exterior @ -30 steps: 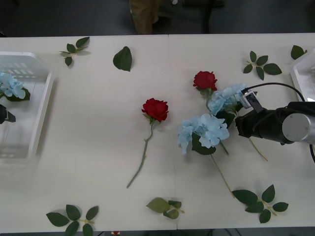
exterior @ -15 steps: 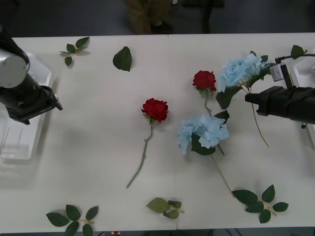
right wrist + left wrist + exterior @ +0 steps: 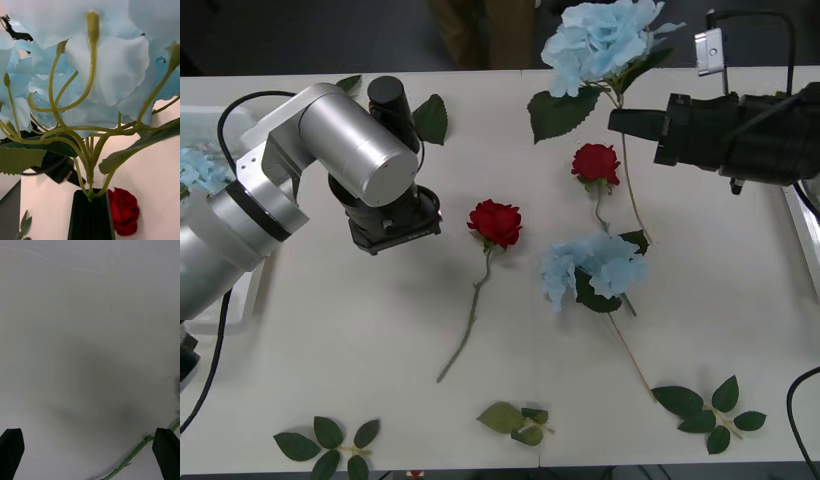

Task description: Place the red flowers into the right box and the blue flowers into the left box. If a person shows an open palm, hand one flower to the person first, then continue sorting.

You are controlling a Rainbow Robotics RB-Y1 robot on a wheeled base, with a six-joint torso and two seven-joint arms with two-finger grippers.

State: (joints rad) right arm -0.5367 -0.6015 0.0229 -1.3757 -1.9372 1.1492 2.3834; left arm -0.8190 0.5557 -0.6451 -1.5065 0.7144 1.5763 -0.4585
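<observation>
Two blue flowers concern me: one (image 3: 605,35) hangs over the bench's (image 3: 330,340) far edge, its thin stem pinched just under the fluffy head by the right pincer (image 3: 617,120); it looks light and floppy. The left pincer (image 3: 90,453), spread wide and empty, hovers beside a red rose's (image 3: 496,221) stem, the sensible hold.

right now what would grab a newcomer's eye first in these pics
The right gripper holds a blue flower in the air over the table's far edge, its black fingers shut on the stem. The big silver left arm reaches in over the table, its gripper open beside a red rose lying mid-table. Another blue flower and a second rose lie to the right of it.
</observation>
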